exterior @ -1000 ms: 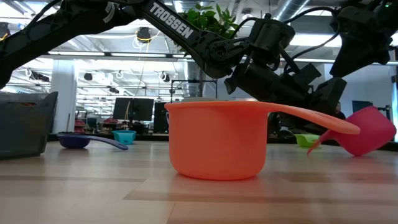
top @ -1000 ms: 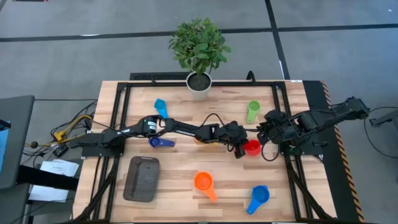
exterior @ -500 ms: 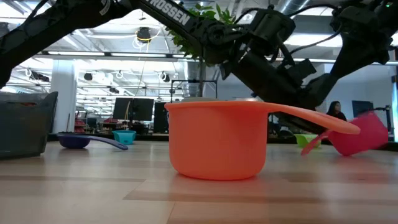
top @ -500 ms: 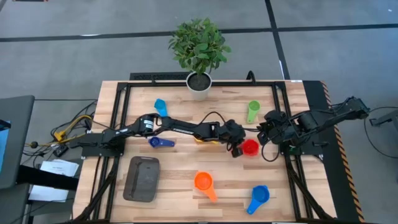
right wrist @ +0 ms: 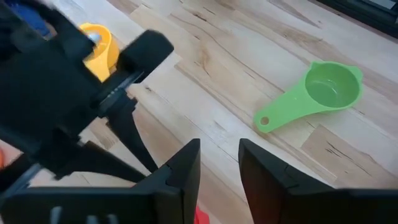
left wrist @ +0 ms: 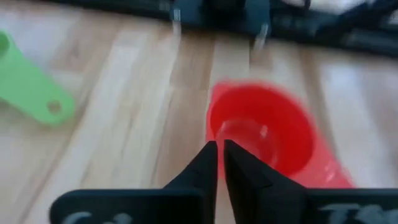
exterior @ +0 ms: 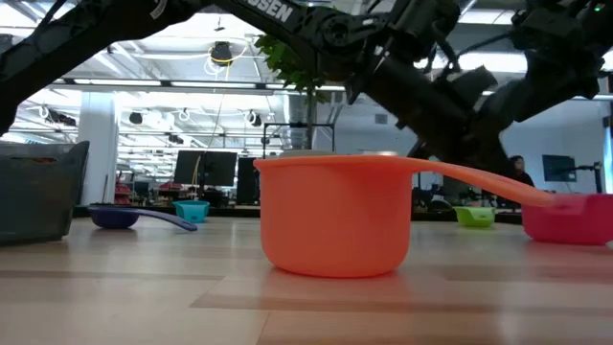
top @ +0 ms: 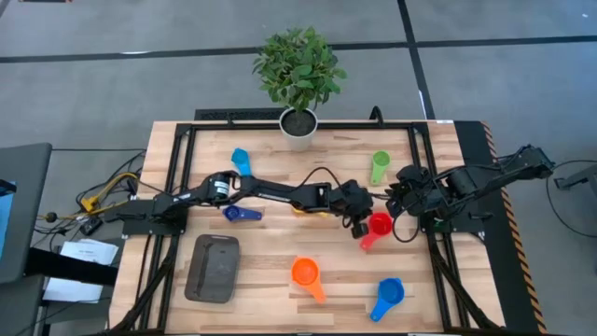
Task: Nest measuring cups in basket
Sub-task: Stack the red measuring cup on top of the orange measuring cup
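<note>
The red measuring cup (top: 380,224) stands mouth up on the table right of centre, flat on its base in the low view (exterior: 570,218). Its handle (top: 367,243) points toward the near edge. My left gripper (top: 362,228) is shut, with its tips (left wrist: 217,148) at the cup's left rim. My right gripper (top: 396,198) waits open at the right, empty (right wrist: 219,168). The dark grey basket (top: 213,267) lies near left. Orange (top: 306,274), medium blue (top: 387,295), green (top: 379,166), light blue (top: 242,161), dark blue (top: 238,213) and yellow (right wrist: 99,42) cups rest on the table. My left gripper: its shut fingertips stand at the red cup's left rim, coming at it from the table's left and slanting down. I cannot tell whether they touch it. The cup sits flat on the table.
A white pot with a green plant (top: 298,126) stands at the far edge. The left arm reaches across the table's middle, over the yellow cup. Black frame rails run along both sides of the table. Bare wood lies between the basket and the orange cup.
My left gripper has risen. The red cup, tipped with its mouth raised a second ago, has dropped flat onto its base. Its handle now shows, pointing toward the near edge.
</note>
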`<state>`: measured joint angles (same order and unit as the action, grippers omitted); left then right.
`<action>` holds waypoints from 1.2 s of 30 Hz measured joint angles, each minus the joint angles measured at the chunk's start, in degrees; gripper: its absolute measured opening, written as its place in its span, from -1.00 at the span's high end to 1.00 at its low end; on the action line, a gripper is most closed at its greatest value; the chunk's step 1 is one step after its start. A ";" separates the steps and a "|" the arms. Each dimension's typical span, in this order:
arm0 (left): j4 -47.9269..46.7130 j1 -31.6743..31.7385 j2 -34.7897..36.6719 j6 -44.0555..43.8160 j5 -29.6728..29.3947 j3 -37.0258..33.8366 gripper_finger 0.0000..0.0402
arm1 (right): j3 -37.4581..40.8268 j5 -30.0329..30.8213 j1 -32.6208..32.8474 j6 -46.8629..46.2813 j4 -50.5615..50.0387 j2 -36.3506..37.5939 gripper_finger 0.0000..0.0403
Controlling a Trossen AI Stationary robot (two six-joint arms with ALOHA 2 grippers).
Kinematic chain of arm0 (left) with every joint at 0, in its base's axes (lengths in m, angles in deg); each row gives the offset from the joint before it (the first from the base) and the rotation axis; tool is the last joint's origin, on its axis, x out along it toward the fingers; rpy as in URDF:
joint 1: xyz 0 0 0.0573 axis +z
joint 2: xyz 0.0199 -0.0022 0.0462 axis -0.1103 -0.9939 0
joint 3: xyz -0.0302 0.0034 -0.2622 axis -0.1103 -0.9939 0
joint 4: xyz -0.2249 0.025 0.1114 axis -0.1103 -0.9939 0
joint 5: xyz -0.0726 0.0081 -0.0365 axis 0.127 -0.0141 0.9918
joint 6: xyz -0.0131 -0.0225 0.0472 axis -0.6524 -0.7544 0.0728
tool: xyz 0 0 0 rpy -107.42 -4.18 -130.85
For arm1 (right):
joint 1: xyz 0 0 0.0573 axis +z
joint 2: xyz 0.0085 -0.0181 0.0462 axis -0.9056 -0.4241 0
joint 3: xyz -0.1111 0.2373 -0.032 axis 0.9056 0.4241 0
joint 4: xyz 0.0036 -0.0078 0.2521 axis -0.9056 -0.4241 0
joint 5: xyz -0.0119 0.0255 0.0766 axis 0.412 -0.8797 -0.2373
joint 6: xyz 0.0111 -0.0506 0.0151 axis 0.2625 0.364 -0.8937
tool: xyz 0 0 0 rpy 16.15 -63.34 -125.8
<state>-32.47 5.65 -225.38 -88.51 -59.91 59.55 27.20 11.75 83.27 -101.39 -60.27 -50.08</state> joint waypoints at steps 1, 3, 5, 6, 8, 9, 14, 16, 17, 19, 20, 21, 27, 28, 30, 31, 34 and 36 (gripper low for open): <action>0.02 0.23 0.05 -0.84 0.61 0.29 0.81 | 0.00 0.00 -0.02 0.00 0.00 0.00 0.31; -0.09 0.69 0.06 -2.97 2.09 0.56 0.67 | 0.00 -0.02 -0.02 0.00 -0.02 0.00 0.30; 0.25 1.02 0.02 -4.67 2.97 0.56 0.50 | 0.00 -0.02 -0.02 0.01 -0.02 0.00 0.28; 0.48 1.15 0.02 -5.36 3.03 0.60 0.42 | 0.00 -0.02 -0.02 0.03 -0.02 0.00 0.28; 1.13 1.24 -0.35 -4.96 2.54 0.69 0.25 | 0.00 -0.02 -0.02 0.15 -0.02 0.00 0.26; 1.35 1.23 -0.66 -3.69 2.37 0.71 0.18 | 0.00 -0.02 -0.02 0.15 0.01 0.00 0.26; 4.44 1.33 -3.55 0.18 6.10 0.65 -0.03 | 0.00 -0.04 -0.02 0.15 0.02 0.00 0.23; 6.87 1.37 -4.60 -0.30 8.13 0.61 -0.05 | 0.00 -0.07 -0.02 0.13 0.02 0.00 0.23; 7.54 1.37 -4.92 -0.32 8.49 0.62 -0.05 | 0.00 -0.09 -0.02 0.13 0.04 0.00 0.23; 7.75 1.37 -5.27 -0.33 8.38 0.61 -0.05 | 0.00 -0.22 -0.02 0.11 0.02 0.00 0.23; 7.72 1.37 -5.29 -0.38 8.07 0.61 -0.03 | 0.00 -0.23 -0.02 0.11 0.02 0.00 0.24; 7.72 1.38 -5.29 -0.34 7.37 0.61 -0.02 | 0.00 -0.24 -0.02 0.11 0.03 0.00 0.24; 7.46 1.44 -5.29 1.24 5.77 0.61 0.26 | 0.00 -0.28 -0.02 0.83 0.03 0.00 0.28; 7.45 1.44 -5.29 1.24 5.78 0.61 0.34 | 0.00 -0.28 -0.02 0.83 0.04 0.00 0.29; 7.01 1.43 -5.29 1.26 5.80 0.61 0.50 | 0.00 -0.31 -0.02 0.84 0.02 0.00 0.31; 6.72 1.44 -5.29 1.26 5.80 0.61 0.58 | 0.00 -0.31 -0.02 0.85 0.04 0.00 0.32; 6.46 1.44 -5.29 1.29 5.93 0.61 0.83 | 0.00 -0.33 -0.02 0.85 0.04 0.00 0.34; 6.95 1.46 -5.29 1.81 6.55 0.63 0.93 | 0.00 -0.37 -0.02 0.87 0.03 0.00 0.35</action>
<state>-25.52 7.11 -230.67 -86.70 -53.36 60.18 27.20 11.38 83.25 -100.52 -60.24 -50.08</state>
